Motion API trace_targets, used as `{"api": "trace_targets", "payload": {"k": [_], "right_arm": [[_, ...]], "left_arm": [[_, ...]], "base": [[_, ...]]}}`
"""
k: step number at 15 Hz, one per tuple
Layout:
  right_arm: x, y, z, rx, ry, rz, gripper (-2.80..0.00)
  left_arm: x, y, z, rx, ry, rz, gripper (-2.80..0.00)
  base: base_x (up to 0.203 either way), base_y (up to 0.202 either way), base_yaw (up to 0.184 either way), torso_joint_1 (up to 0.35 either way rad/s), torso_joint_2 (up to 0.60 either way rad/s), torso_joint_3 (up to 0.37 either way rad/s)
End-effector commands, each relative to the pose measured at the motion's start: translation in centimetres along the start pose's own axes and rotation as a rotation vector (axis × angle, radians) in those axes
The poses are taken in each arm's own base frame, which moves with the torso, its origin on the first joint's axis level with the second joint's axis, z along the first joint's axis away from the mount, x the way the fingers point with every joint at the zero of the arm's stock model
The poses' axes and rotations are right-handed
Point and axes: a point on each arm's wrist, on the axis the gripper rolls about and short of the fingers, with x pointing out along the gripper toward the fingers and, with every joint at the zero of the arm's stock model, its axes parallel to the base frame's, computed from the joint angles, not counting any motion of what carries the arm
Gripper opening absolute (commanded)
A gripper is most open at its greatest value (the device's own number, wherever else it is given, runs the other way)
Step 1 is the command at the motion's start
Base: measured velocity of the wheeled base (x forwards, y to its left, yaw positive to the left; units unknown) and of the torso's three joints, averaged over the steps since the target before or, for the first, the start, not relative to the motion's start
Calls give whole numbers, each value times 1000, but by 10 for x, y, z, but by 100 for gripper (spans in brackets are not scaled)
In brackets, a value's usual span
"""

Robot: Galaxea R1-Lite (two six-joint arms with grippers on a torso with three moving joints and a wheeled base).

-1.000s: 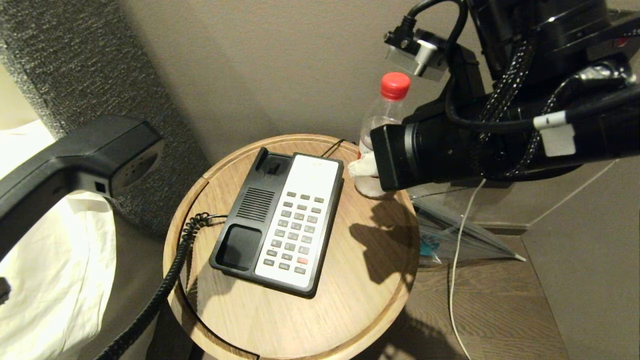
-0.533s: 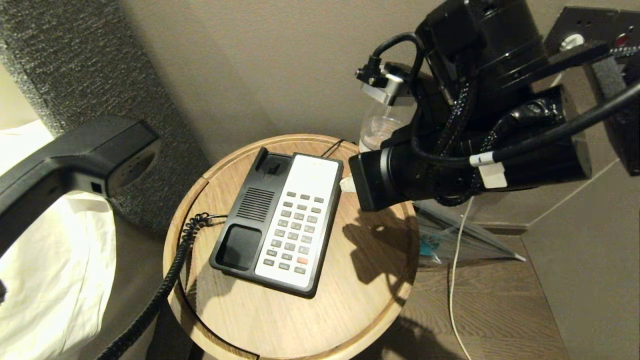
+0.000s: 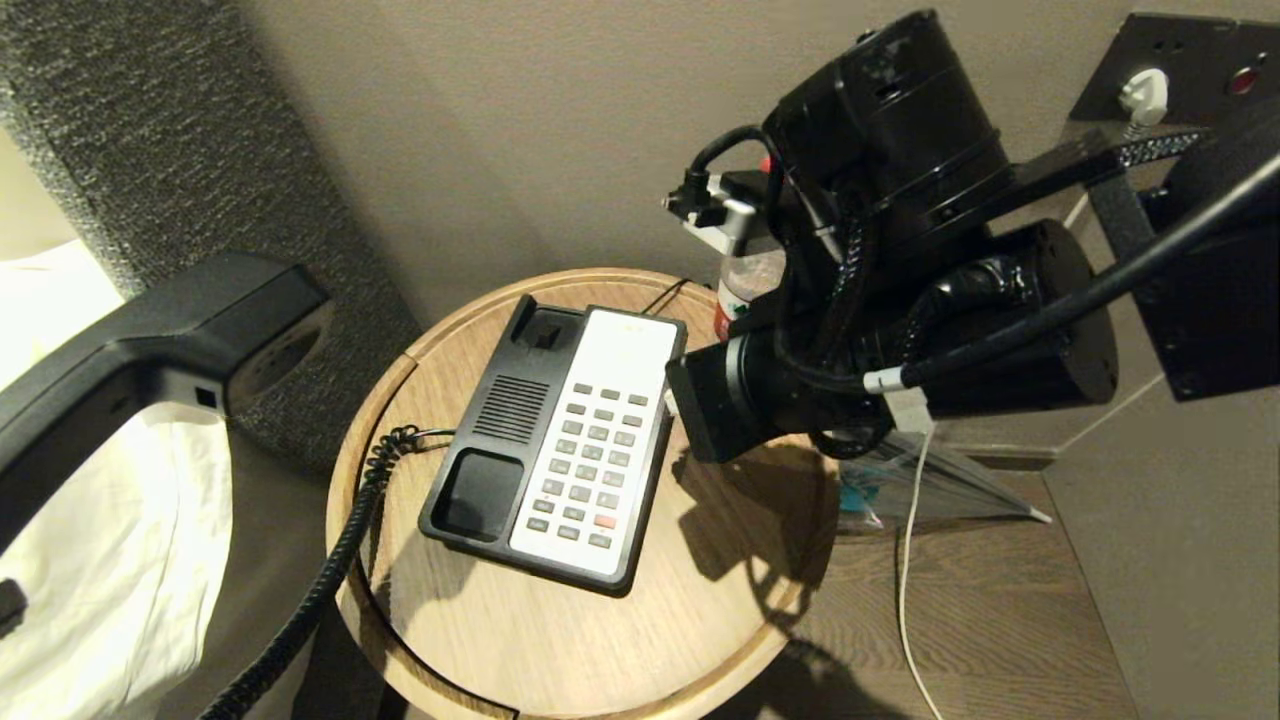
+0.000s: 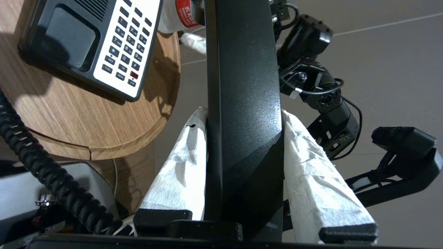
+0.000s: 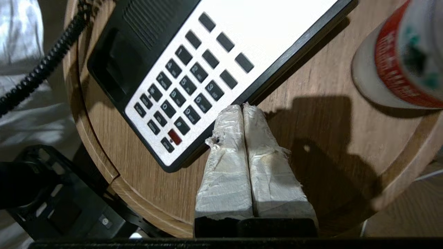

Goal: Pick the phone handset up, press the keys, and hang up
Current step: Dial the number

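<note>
Left claw [image 4: 242, 114] grips the phone handset [image 3: 150, 320] off the table's [image 3: 600, 640] left edge, right claw [image 5: 244, 109] pressed shut above the phone base's near rim, beside the keys [image 3: 590, 465]; wide paired tips risk mashing several keys.

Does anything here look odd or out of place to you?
Only the phone handset: it is off its cradle, clamped in the left claw away from the round table, its coiled cord trailing over the edge. The right claw hovers shut beside the keys. Nothing looks spilled or damaged.
</note>
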Motion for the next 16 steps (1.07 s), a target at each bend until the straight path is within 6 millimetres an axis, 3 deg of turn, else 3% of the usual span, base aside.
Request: {"api": "trace_targets", "payload": {"k": [1,8,16], "right_arm": [[9,3,-4,-8,26,-1,-280],[28,7,-9,-15,50,-53,-280],[35,10,-4,-1,13,-25,-280]], "left_arm": [[-1,0,-1,-5,2,-4,-280],[-2,4,-4,-8,7,1,-280],[-3,6,-5,-10,18,-1,-280]], "base": [[0,0,0,0,0,0],[0,0,0,0,0,0],[0,0,0,0,0,0]]}}
